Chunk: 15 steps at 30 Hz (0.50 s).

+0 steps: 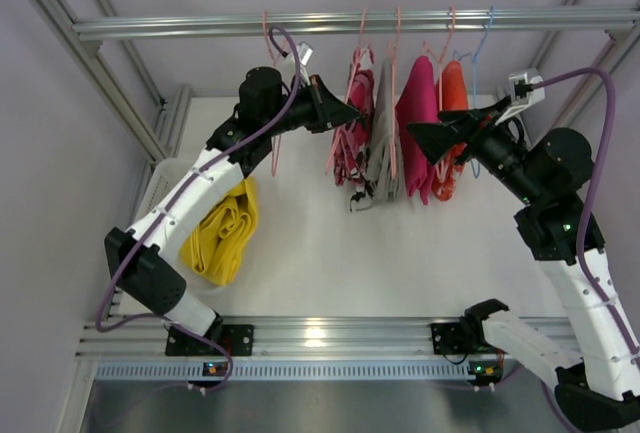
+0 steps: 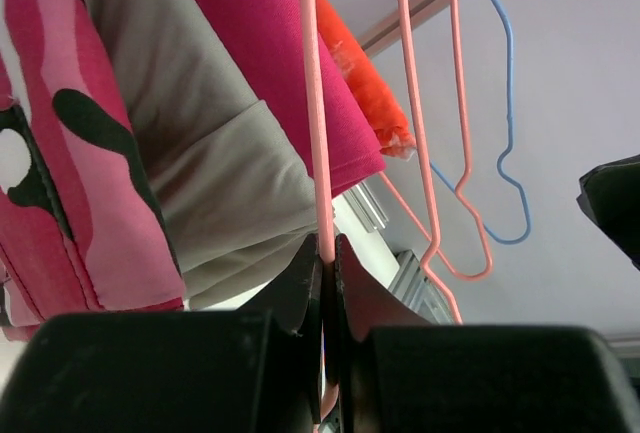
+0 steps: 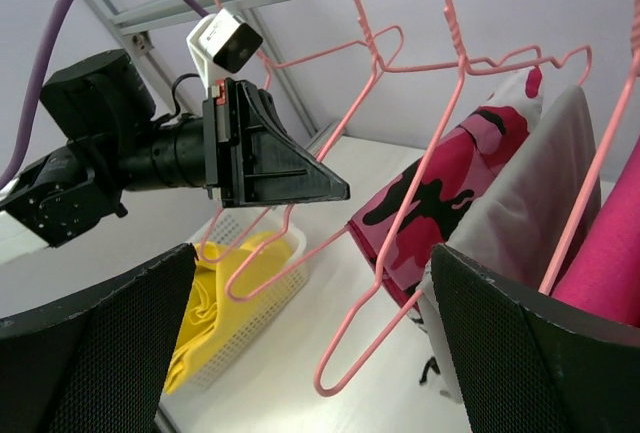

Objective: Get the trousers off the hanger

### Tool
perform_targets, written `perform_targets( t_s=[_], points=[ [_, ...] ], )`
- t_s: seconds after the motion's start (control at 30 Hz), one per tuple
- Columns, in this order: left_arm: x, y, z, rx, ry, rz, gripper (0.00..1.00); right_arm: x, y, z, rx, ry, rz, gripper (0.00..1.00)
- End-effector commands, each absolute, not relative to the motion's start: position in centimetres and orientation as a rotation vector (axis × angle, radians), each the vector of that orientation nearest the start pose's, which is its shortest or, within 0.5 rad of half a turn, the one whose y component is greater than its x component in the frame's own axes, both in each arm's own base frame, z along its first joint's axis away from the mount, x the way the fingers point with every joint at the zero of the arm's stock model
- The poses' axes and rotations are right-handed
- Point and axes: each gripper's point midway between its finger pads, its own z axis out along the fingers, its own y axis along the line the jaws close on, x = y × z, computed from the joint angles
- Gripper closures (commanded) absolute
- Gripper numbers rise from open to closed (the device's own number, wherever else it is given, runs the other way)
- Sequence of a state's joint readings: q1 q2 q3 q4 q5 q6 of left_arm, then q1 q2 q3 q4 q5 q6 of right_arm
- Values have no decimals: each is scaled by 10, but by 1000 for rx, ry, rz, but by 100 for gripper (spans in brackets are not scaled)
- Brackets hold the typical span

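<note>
Pink-white-black patterned trousers (image 1: 352, 128), grey trousers (image 1: 381, 153), magenta trousers (image 1: 418, 123) and orange trousers (image 1: 452, 113) hang on hangers from the rail (image 1: 200, 26). Yellow trousers (image 1: 222, 228) lie in a white basket (image 1: 165, 175) at the left. My left gripper (image 1: 345, 113) is shut on the wire of a pink hanger (image 2: 318, 133), right beside the patterned trousers (image 2: 70, 153). My right gripper (image 1: 415, 131) is open and empty by the magenta trousers; in its wrist view the lower corner of a pink hanger (image 3: 350, 368) hangs between its fingers (image 3: 540, 353).
An empty pink hanger (image 1: 273, 103) hangs at the left of the rail; another pink one (image 2: 440, 153) and a blue one (image 2: 508, 153) hang at the right. Frame posts stand at both sides. White tabletop (image 1: 350, 253) lies below the clothes.
</note>
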<state>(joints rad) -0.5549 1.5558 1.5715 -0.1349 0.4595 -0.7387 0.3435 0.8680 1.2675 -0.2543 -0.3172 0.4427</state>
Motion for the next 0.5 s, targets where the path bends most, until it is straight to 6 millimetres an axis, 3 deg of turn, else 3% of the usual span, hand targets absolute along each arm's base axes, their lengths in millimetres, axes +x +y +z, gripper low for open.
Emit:
perform_targets(
  t_s=[0.0,0.27,0.47],
  points=[
    [312,-317,524,356,1401,-1339,100,246,167,477,-224,1425,893,1],
    [289,-286,567,310,1284,-1268,100,246,179,487,-258,1403,972,1],
    [282,-268,586,262,1235,-1210,100,250,191,489,-281,1393,1045,1]
  ],
)
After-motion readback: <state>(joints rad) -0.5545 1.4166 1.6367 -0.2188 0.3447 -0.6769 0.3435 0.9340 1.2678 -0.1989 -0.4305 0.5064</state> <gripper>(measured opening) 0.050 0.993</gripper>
